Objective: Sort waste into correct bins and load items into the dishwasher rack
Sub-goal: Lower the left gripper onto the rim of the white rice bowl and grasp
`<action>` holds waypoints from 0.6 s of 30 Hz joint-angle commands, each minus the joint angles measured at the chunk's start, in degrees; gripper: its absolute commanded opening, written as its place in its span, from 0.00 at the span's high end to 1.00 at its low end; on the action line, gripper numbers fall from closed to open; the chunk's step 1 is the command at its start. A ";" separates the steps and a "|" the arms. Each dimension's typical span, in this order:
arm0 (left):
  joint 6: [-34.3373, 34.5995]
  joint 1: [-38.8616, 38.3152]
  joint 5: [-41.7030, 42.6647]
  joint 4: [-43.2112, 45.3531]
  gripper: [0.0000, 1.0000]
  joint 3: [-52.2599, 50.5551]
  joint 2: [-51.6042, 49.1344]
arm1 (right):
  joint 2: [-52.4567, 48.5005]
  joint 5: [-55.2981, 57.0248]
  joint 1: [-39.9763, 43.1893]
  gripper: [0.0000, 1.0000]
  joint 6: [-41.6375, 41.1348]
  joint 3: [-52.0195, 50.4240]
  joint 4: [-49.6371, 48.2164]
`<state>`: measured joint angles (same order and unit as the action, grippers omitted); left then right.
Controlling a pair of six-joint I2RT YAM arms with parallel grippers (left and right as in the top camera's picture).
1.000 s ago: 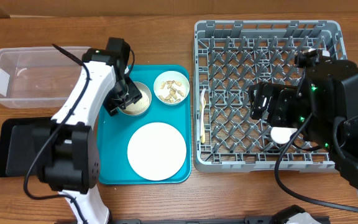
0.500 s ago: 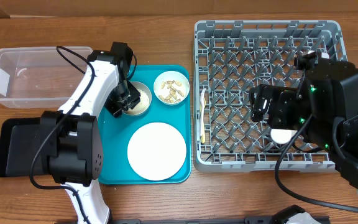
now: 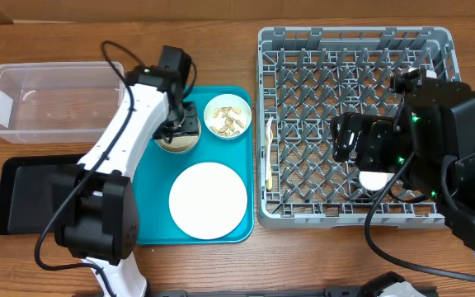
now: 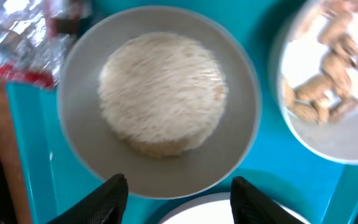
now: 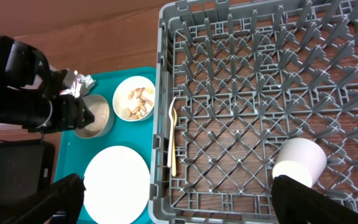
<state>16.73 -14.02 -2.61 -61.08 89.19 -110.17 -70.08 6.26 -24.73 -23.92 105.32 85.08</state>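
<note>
My left gripper (image 3: 178, 125) (image 4: 179, 202) is open and empty, hovering just above the white bowl of rice (image 3: 176, 146) (image 4: 160, 102) on the teal tray. The bowl of tan nut scraps (image 3: 227, 115) (image 4: 331, 93) sits to its right. The crumpled foil wrapper (image 4: 23, 43) (image 5: 78, 83) lies by the rice bowl's far left. My right gripper (image 3: 353, 140) (image 5: 188, 202) is open and empty over the grey dishwasher rack (image 3: 353, 41) (image 5: 241, 37). A white cup (image 3: 375, 178) (image 5: 298, 163) lies in the rack. The pale yellow utensil (image 3: 269, 153) (image 5: 172, 137) rests along the rack's left edge.
The teal tray (image 3: 151, 223) also holds a flat white plate (image 3: 208, 200) at its front. The clear plastic tub (image 3: 48, 99) stands at the far left. The black tray (image 3: 23, 194) lies in front of it, partly under my left arm.
My left gripper has shifted right and a little back, from the rice bowl's left side to over it. The right arm and the cup have not moved.
</note>
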 commanded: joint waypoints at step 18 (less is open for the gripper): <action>-23.17 -1.46 6.95 4.09 0.41 -0.15 -8.72 | 0.02 0.31 0.39 0.00 0.28 0.13 -0.11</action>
<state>-3.51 -15.03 2.48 -57.17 89.19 -117.25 -70.08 6.24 -24.71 -23.92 105.32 85.10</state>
